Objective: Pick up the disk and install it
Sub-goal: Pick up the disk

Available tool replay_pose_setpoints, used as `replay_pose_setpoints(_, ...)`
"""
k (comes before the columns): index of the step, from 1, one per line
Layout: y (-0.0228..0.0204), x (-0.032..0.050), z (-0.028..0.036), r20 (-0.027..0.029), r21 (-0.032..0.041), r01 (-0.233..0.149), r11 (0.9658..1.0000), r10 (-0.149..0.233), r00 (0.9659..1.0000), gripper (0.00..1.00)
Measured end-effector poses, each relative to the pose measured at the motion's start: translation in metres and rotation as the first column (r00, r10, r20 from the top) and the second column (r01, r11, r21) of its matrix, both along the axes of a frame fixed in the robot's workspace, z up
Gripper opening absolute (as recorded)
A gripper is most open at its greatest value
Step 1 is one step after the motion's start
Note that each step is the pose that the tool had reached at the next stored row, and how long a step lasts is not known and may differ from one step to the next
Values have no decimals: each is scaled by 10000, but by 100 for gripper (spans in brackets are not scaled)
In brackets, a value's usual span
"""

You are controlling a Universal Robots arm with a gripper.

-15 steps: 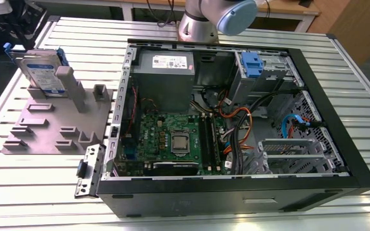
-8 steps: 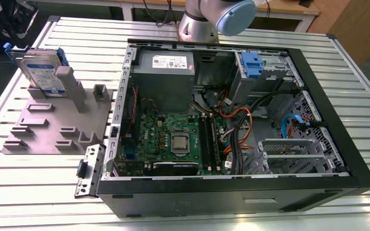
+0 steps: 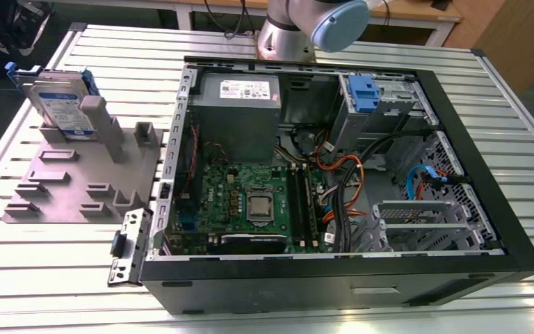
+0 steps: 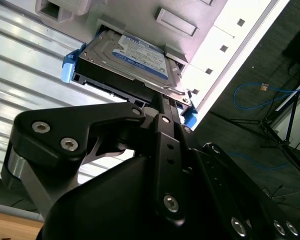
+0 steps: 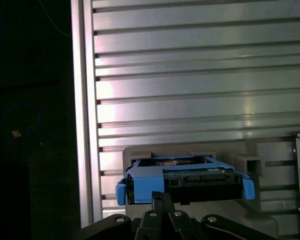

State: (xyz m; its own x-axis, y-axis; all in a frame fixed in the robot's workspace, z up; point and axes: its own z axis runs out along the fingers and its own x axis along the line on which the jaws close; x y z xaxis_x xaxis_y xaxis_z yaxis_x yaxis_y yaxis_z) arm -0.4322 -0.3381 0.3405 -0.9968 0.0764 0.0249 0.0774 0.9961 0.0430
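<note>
The disk (image 3: 63, 104) is a silver-grey hard drive with a white-and-blue label and blue rails. It stands on edge in a slot of the grey fixture plate (image 3: 72, 188) at the exterior view's left, on the slatted metal table. Both wrist views look along my black gripper toward the disk (image 4: 135, 57) (image 5: 182, 177) in the fixture (image 5: 250, 160). My gripper (image 4: 165, 100) (image 5: 160, 198) hangs in line with the disk's upper edge, its fingers together, holding nothing. Whether the tips touch the disk is unclear.
An open black computer case (image 3: 489, 209) lies to the exterior view's right of the fixture, with a motherboard (image 3: 248, 202), a grey power-supply box (image 3: 239, 90), a silver drive cage with a blue latch (image 3: 364, 94), and cables. The arm's body (image 3: 313, 28) rises behind the case.
</note>
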Motion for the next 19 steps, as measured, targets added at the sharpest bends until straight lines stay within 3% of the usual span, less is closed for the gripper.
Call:
replay_pose_setpoints(12, 0, 0, -2, 1, 0, -80, 10000, 80, 10000, 11)
replay_pose_setpoints(19, 0, 0, -1, 1, 0, -887, 9961, 887, 9961, 11)
